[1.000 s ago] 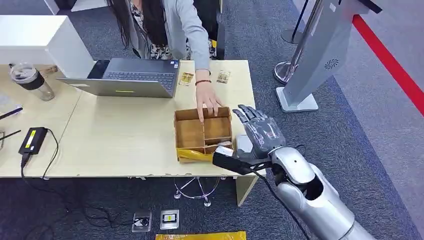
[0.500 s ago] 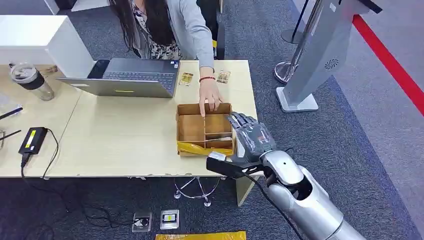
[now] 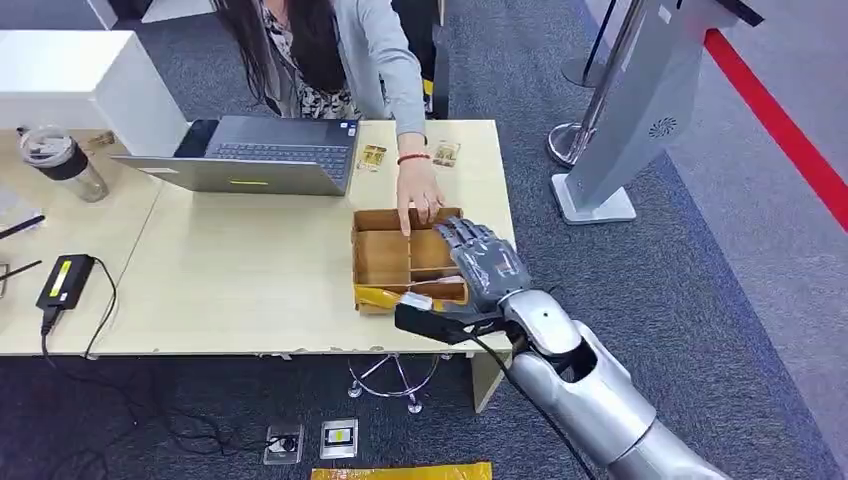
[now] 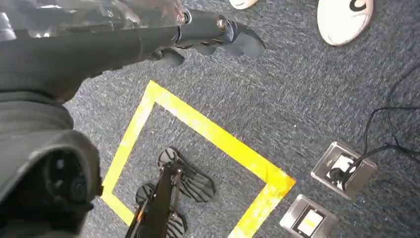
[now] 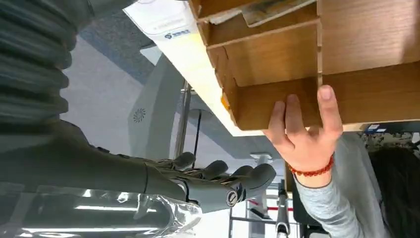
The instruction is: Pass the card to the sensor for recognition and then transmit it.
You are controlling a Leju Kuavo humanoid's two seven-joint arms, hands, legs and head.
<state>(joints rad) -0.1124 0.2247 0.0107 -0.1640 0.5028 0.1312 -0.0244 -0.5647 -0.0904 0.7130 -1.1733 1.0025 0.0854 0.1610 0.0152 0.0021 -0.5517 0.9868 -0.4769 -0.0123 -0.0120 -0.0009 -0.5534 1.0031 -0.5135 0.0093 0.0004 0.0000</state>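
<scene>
Since 1 s ago the right hand (image 3: 480, 262) has moved left & forward, now over the wooden box's (image 3: 385, 262) right compartments, fingers spread, holding nothing. Card (image 3: 417, 300) lies in the near compartment, just under/beside the thumb; contact unclear. Beyond, a person's hand (image 3: 421, 195) grips the box's far wall.

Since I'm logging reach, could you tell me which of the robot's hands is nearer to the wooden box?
The right hand: it hovers open over the wooden box. The left hand hangs above the carpet floor, away from it.
</scene>
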